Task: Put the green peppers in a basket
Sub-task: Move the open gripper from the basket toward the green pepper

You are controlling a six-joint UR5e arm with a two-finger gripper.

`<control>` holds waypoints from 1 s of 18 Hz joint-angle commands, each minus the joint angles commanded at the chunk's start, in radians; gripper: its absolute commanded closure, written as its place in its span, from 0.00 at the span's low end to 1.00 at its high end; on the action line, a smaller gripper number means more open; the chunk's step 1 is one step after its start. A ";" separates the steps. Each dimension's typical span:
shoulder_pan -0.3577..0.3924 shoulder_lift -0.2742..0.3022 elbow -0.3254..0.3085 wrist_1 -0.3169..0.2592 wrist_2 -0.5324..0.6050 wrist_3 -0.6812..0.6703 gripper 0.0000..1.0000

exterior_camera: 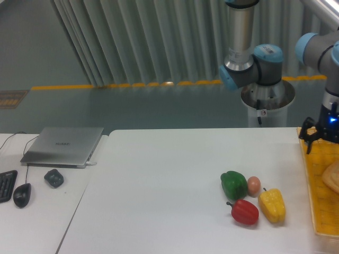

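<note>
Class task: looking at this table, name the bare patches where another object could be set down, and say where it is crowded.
Bare: the white table left of the green pepper, and the strip between the yellow pepper and the basket. Crowded: the green pepper, egg, red pepper and yellow pepper cluster tightly. The gripper hangs at the basket's far corner.
</note>
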 joint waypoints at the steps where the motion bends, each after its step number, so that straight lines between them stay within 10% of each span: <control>1: -0.022 0.000 -0.002 0.000 0.002 -0.034 0.00; 10: -0.249 0.025 -0.054 0.047 0.077 -0.641 0.00; 18: -0.290 0.017 -0.121 0.048 0.178 -0.997 0.00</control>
